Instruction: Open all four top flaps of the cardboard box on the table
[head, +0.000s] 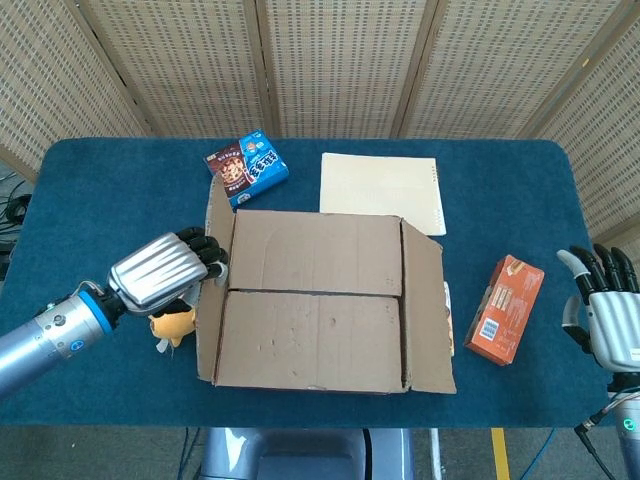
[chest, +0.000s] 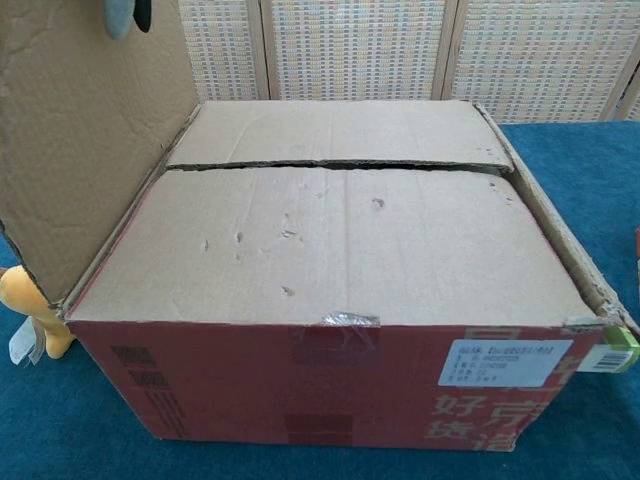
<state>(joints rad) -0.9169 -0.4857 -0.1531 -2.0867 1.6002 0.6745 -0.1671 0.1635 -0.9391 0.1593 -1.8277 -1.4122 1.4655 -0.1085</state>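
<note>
One flap upright, gripped by left hand; cardboard box beside it. Right hand released, fingers spread.

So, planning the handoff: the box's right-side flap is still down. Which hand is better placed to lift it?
Probably the right hand: it hovers open beside the box's right flap, while the left hand is across the box, holding up the left flap.

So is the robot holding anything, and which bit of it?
Yes. The left hand holds the box's left flap by its top free edge, standing it upright. The right hand holds nothing, its fingers apart.
</note>
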